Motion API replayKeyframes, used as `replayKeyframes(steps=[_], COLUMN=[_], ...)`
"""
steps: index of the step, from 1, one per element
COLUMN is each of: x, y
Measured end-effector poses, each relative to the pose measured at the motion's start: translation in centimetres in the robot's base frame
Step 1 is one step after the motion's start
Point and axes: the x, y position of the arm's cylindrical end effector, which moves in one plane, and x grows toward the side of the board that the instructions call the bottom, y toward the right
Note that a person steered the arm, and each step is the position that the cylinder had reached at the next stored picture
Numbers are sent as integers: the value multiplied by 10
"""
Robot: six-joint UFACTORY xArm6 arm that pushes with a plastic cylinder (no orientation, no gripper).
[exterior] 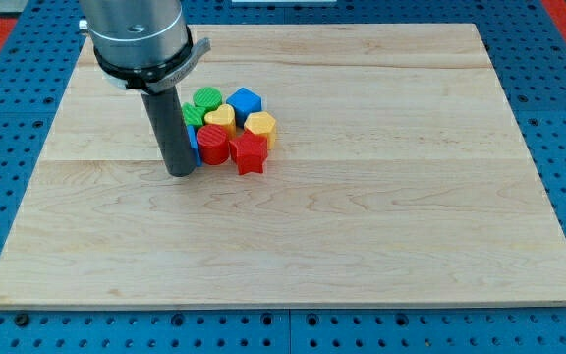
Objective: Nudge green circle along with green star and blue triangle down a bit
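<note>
The blocks sit in one tight cluster in the upper middle of the wooden board (362,226). The green circle (207,98) is at the cluster's top left. The green star (192,115) is just below and left of it, partly hidden by my rod. A sliver of the blue triangle (195,146) shows at the rod's right edge. My tip (180,172) rests on the board at the cluster's lower left, touching or nearly touching the blue triangle.
A blue cube (245,101), a yellow heart (221,117), a yellow hexagon (261,125), a red cylinder (212,144) and a red star (250,152) fill the rest of the cluster. The arm's grey body (136,34) hangs over the board's upper left.
</note>
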Motion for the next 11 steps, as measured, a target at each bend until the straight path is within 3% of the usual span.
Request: replayKeyframes(steps=[1, 2, 3, 4, 5, 6, 7, 9, 10, 11], x=[-1, 31, 65, 65, 16, -42, -81, -148, -152, -139], y=[0, -15, 38, 141, 193, 195, 144, 120, 57, 41])
